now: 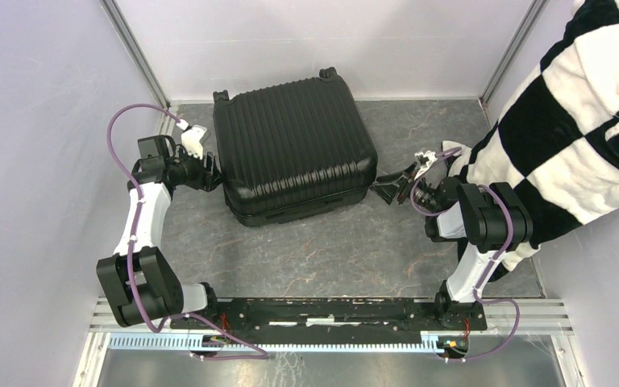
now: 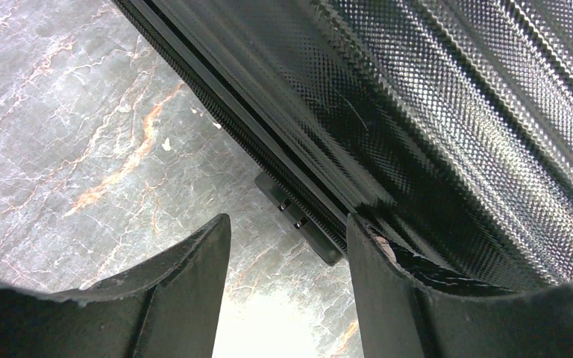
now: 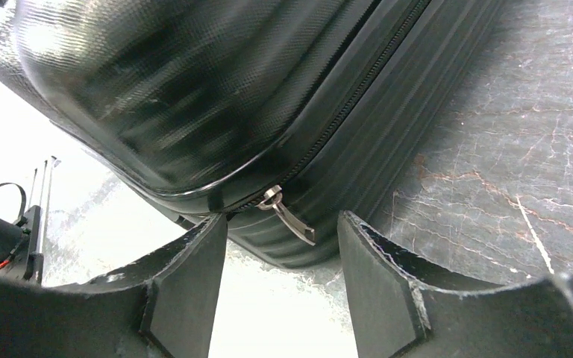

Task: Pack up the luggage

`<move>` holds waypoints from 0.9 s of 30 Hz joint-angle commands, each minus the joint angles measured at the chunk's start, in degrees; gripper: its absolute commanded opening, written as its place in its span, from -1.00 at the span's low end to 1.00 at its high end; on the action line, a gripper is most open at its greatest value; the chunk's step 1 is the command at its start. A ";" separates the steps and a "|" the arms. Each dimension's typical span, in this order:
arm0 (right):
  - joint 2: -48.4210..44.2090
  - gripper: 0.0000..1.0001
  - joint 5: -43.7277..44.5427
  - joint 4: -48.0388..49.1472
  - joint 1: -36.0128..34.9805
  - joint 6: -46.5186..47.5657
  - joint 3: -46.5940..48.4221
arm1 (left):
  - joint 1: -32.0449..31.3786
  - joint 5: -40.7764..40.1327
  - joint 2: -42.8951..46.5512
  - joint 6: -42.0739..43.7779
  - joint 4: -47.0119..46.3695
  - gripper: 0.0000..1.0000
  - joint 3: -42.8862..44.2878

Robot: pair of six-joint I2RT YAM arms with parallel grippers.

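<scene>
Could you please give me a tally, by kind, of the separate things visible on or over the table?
Suitcase: 1
Grippers: 2, the left gripper and the right gripper
Checkered cloth: 1
Total: 4
</scene>
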State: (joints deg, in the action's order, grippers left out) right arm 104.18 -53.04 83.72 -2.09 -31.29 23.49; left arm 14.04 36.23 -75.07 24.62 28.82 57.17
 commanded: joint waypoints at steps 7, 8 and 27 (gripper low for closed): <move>2.17 0.28 0.41 -8.64 0.06 8.37 5.64 | 0.00 0.67 -0.78 -2.26 -0.76 0.29 2.76; 2.42 0.28 0.25 -7.38 0.06 7.80 5.53 | 0.02 0.65 -0.83 -2.15 -0.76 0.30 2.59; 7.33 -0.59 -2.80 16.05 0.29 -6.09 4.24 | 0.02 -0.12 -1.13 -1.86 -1.40 0.28 1.73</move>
State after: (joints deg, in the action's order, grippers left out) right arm 112.77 -56.47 85.34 -1.76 -36.25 28.29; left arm 14.04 36.10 -76.16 24.51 28.73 57.98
